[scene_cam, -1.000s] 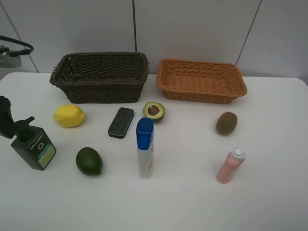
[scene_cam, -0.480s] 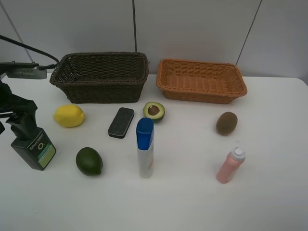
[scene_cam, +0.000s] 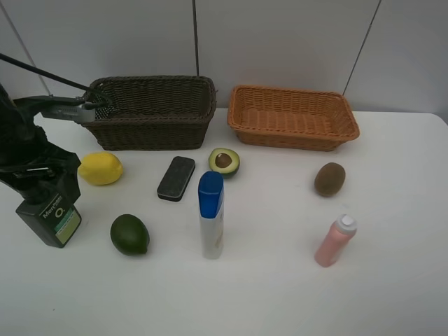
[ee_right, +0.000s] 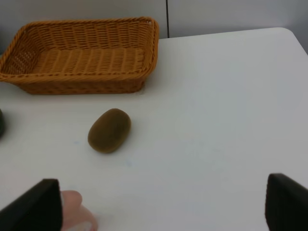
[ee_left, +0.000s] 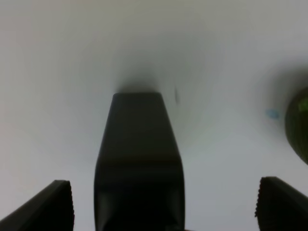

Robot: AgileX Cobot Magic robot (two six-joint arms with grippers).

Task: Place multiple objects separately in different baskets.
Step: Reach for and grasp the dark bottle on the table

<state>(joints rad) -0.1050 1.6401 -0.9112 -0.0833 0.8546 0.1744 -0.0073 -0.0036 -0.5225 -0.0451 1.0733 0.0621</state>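
Note:
On the white table, the dark green pump bottle (scene_cam: 50, 217) stands at the far left, and my left gripper (scene_cam: 36, 175) hangs open over its pump head. The pump head (ee_left: 139, 159) sits between the spread fingertips (ee_left: 54, 204), apart from both. A yellow lemon (scene_cam: 100, 169), green avocado (scene_cam: 129, 234), grey-black eraser (scene_cam: 176, 178), halved avocado (scene_cam: 224, 162), blue-capped white bottle (scene_cam: 211, 215), brown kiwi (scene_cam: 329, 179) and pink bottle (scene_cam: 334, 241) lie spread around. Behind them stand the dark brown basket (scene_cam: 147, 112) and the orange-tan basket (scene_cam: 292, 117). My right gripper (ee_right: 163, 207) is open, short of the kiwi (ee_right: 109, 130).
A pale wall rises right behind the baskets. The left arm's cable (scene_cam: 42, 70) runs past the dark basket's left corner. In the right wrist view the pink bottle's cap (ee_right: 77, 216) shows beside one finger, and the tan basket (ee_right: 82, 60) lies beyond the kiwi.
The left arm has come in from the left edge and lowered over the pump bottle, its open gripper now straddling the pump head. Nothing on the table has moved.

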